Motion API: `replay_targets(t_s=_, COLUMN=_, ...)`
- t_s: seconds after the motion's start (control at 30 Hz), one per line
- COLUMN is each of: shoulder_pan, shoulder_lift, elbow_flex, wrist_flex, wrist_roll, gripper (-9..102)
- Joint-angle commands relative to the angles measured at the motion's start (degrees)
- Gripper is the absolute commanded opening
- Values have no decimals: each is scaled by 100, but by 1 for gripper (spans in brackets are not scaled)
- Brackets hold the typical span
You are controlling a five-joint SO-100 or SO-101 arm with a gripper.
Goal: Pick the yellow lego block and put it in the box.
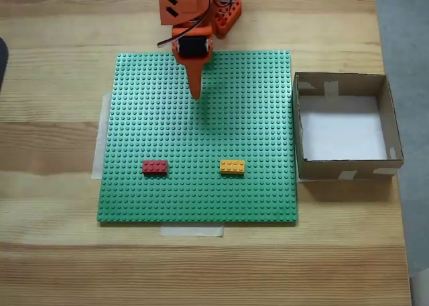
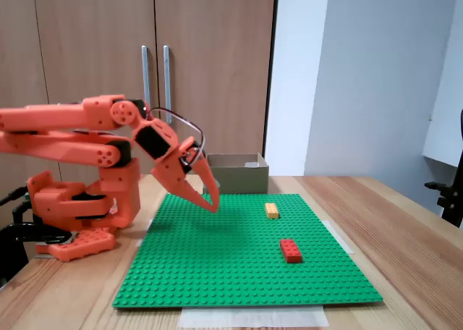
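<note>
The yellow lego block (image 1: 232,166) lies flat on the green baseplate (image 1: 201,202), toward its front right in a fixed view from above. From the side it shows as the farther brick (image 2: 271,210). The box (image 1: 348,169) stands open to the right of the plate, with a white bottom and nothing in it; in the side view it sits behind the plate (image 2: 235,176). My orange gripper (image 1: 196,94) points down over the plate's rear middle, well behind the yellow block. Its fingers meet at the tip (image 2: 214,205), shut with nothing between them.
A red brick (image 1: 155,166) lies on the plate, left of the yellow one and level with it (image 2: 291,250). The arm's orange base (image 2: 79,200) stands at the table's rear edge. The plate is taped to a wooden table (image 1: 53,131).
</note>
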Motion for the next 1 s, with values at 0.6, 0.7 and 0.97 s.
replay_targets(t_s=0.6, shoulder_pan=-949, shoulder_lift=-3981, elbow_flex=-4667, wrist_flex=2048, wrist_roll=958, gripper=20)
replay_targets(t_s=0.7, shoulder_pan=-1072, shoulder_lift=-4500, elbow_flex=-5291, wrist_flex=2188, wrist_roll=1134, gripper=20)
replay_targets(t_s=0.97, shoulder_pan=-1406, shoulder_lift=-5291, elbow_flex=-6240, wrist_flex=2171, wrist_roll=1573, gripper=19)
